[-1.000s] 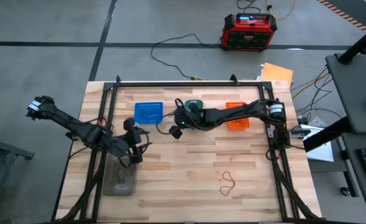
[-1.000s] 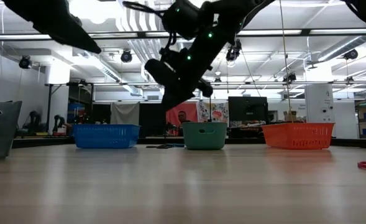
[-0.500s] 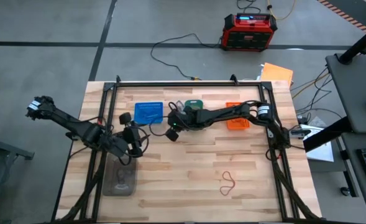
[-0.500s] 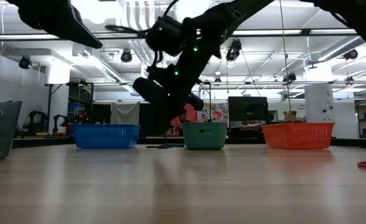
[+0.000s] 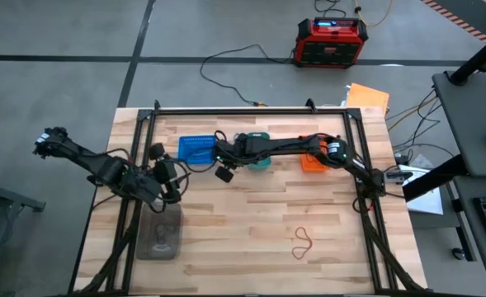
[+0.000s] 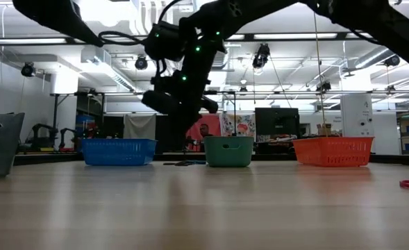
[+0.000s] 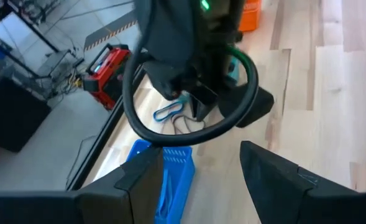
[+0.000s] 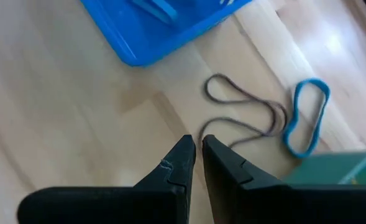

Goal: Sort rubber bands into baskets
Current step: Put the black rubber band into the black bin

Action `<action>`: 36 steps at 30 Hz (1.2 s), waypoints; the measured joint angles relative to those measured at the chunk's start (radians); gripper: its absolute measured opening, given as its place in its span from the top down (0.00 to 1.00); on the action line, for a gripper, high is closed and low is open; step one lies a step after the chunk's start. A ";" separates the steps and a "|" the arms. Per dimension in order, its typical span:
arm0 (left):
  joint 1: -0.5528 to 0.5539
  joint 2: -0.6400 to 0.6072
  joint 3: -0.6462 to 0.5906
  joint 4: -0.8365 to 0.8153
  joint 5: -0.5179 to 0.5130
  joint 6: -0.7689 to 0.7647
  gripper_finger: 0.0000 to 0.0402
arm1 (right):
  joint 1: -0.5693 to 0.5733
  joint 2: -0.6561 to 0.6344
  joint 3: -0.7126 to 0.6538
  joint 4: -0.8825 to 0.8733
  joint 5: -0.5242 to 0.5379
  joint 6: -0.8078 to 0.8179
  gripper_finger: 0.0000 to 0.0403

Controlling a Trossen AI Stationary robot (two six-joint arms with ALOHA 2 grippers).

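Note:
Three baskets stand in a row at the far side: blue (image 5: 197,148), teal (image 5: 259,158) and orange (image 5: 313,162). A grey rubber band (image 8: 245,112) and a blue rubber band (image 8: 307,118) lie flat on the table between the blue and teal baskets. A red rubber band (image 5: 302,242) lies flat at the near right. My right gripper (image 8: 199,151) is shut and empty, hovering above the table beside the grey band and the blue basket (image 8: 164,25). My left gripper (image 7: 207,180) is open and empty, left of the blue basket, facing the right gripper.
A clear grey plastic container (image 5: 162,235) stands at the near left, below my left arm. The right arm (image 5: 292,148) stretches over the teal basket. Black frame rails (image 5: 251,110) run along the table's edges. Bare wood lies across the middle and near side.
My right gripper has gone down a little beside the blue basket, staying above the table. My left gripper has gone toward the far left, away from the grey container.

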 joint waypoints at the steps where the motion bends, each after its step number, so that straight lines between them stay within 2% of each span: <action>1: -0.001 -0.012 0.007 -0.019 0.000 -0.019 0.51 | -0.001 0.009 0.014 -0.008 0.000 -0.017 0.93; 9: -0.001 -0.125 0.019 -0.047 -0.003 -0.032 0.51 | -0.003 0.066 0.033 -0.018 0.006 -0.190 0.93; 12: -0.001 -0.158 0.010 -0.058 -0.003 -0.034 0.51 | 0.005 0.074 0.032 0.001 0.076 -0.236 0.93; 15: -0.001 -0.184 0.005 -0.056 -0.003 -0.034 0.51 | 0.008 0.074 0.030 -0.011 0.129 -0.235 0.93; 24: -0.001 -0.199 -0.017 -0.056 0.000 -0.039 0.51 | 0.011 0.072 0.000 -0.002 0.132 -0.228 0.93; 31: -0.001 -0.199 -0.027 -0.056 0.000 -0.039 0.51 | 0.022 0.072 -0.083 0.092 0.130 -0.226 0.93; 36: -0.001 -0.199 -0.032 -0.058 0.000 -0.039 0.51 | 0.052 0.069 -0.101 0.101 0.095 -0.205 0.93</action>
